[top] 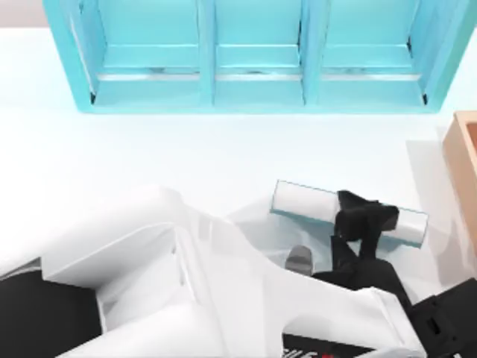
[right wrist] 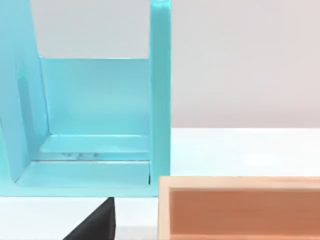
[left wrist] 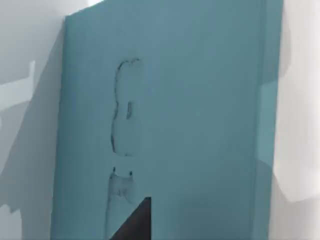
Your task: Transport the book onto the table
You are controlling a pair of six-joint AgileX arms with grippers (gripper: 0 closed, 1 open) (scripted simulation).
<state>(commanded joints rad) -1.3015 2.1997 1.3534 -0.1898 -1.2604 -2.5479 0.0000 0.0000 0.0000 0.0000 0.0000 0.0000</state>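
The book [top: 305, 201] shows edge-on at the table's right front, a long white spine with light blue borders. My left gripper [top: 364, 218], black, on the big white arm that comes in from the lower left, is shut across the book's middle. In the left wrist view the book's blue cover [left wrist: 190, 125] is very close, with a dark fingertip [left wrist: 132, 222] against it. The white table [top: 149, 149] spreads out around and below the book; I cannot tell whether the book touches it. My right arm [top: 443, 321] is out of the top view.
A turquoise compartmented shelf unit [top: 253, 82] runs along the back of the table; the right wrist view looks into it [right wrist: 100, 125]. A tan wooden box [top: 466, 149] stands at the right edge, close to the book's right end, and nearer in the right wrist view [right wrist: 240, 210].
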